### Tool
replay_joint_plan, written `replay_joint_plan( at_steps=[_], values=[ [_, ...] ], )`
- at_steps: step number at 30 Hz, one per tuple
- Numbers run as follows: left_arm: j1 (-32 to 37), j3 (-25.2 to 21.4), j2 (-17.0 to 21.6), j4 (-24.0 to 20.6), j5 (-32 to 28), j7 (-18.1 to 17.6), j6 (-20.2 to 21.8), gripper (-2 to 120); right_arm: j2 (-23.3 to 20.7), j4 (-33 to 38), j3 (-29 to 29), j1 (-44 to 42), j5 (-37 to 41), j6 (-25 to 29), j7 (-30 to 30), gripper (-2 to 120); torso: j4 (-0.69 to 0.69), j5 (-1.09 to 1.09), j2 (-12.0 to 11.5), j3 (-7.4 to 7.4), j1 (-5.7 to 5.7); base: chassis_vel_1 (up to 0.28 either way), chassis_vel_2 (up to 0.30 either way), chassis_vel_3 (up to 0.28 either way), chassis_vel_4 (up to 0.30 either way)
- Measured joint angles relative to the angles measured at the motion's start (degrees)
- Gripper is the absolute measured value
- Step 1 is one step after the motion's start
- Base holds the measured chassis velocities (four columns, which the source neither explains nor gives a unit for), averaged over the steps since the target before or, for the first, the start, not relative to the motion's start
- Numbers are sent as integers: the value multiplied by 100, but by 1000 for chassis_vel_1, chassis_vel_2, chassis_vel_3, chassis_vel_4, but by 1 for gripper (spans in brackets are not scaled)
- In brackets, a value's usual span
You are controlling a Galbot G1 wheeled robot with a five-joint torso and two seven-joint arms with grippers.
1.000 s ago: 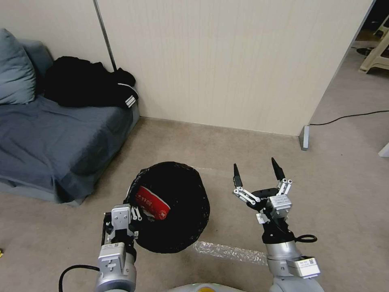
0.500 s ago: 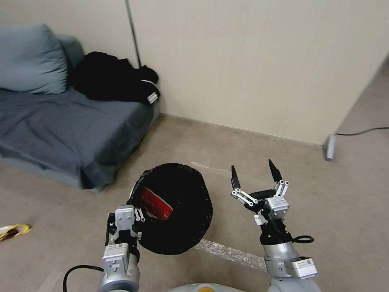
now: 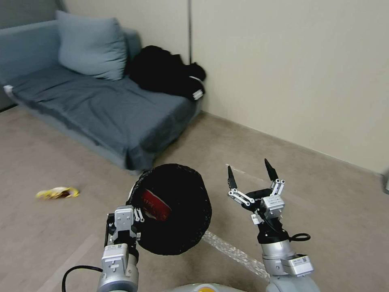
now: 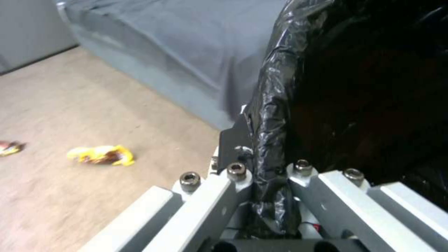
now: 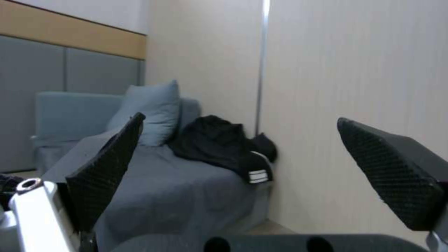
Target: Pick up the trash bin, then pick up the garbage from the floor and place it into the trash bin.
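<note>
My left gripper (image 3: 135,215) is shut on the left rim of the trash bin (image 3: 178,227), a round bucket lined with a black bag and held up off the floor. A red-white packet (image 3: 155,205) of garbage lies inside it. In the left wrist view the fingers (image 4: 233,150) pinch the black liner of the bin (image 4: 275,115). A yellow snack wrapper (image 3: 56,192) lies on the floor to the left, and shows as the wrapper (image 4: 101,155) in the left wrist view with another small piece (image 4: 8,147) beyond it. My right gripper (image 3: 250,173) hangs open and empty beside the bin.
A grey-blue sofa (image 3: 101,109) with a cushion (image 3: 91,44) and a black jacket (image 3: 168,77) stands against the beige wall (image 3: 291,69). A strip of shiny tape (image 3: 239,253) crosses the carpet near my base. Open carpet lies to the left around the wrapper.
The whole head view has swung left: the sofa moved toward the middle and the yellow wrapper came further into view. Both arms and the held bin keep their places relative to me.
</note>
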Motion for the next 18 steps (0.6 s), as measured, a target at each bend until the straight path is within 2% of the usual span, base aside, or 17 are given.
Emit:
replay_joint_plan(
  at_steps=[18],
  values=[
    [42, 2, -24, -56, 33, -1, 2, 0, 10, 5, -37, 45, -27, 6, -77, 100, 0, 0, 0, 0, 1, 127, 132, 120, 120]
  ],
)
